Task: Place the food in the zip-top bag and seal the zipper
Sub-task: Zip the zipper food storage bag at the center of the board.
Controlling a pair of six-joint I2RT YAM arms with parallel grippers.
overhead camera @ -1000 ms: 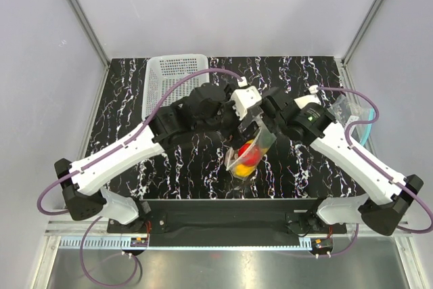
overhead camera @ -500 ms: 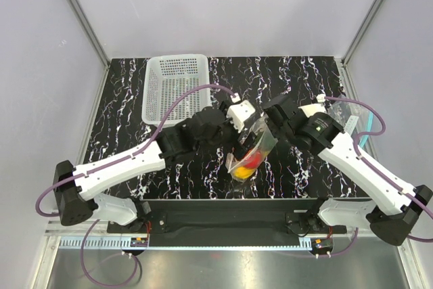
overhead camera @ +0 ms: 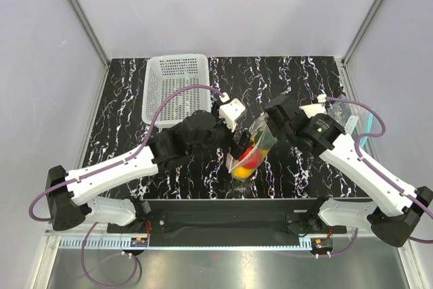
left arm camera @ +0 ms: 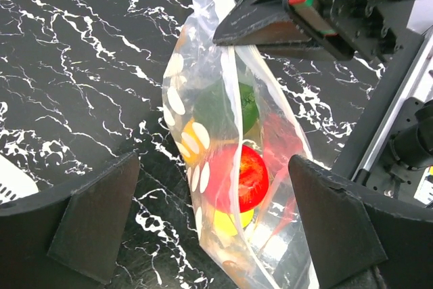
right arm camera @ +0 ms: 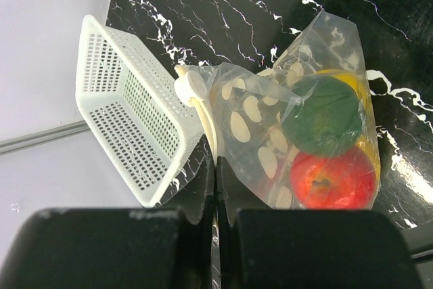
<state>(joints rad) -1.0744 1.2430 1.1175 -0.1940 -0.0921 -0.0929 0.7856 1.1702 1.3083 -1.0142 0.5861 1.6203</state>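
The zip-top bag (overhead camera: 254, 148), clear with white dots, hangs tilted above the table with the food inside. In the left wrist view the bag (left arm camera: 203, 99) holds a dark green fruit (left arm camera: 226, 109), a red one (left arm camera: 240, 177) and a yellow one (left arm camera: 230, 220). The right wrist view shows the green fruit (right arm camera: 321, 114), the red (right arm camera: 331, 177) and a yellow edge (right arm camera: 348, 80). My right gripper (overhead camera: 269, 126) (right arm camera: 216, 164) is shut on the pale zipper (right arm camera: 203, 109) at the bag's top edge. My left gripper (overhead camera: 238, 141) (left arm camera: 213, 167) is open wide, its fingers (left arm camera: 101, 214) either side of the bag, apart from it.
A white mesh basket (overhead camera: 174, 86) stands at the back left and also shows in the right wrist view (right arm camera: 128, 120). Clear bags with a teal strip (overhead camera: 360, 123) lie at the right edge of the black marbled table (overhead camera: 122, 120).
My left gripper has moved down a little from the bag's top to beside the bag. The right gripper keeps its hold on the zipper.
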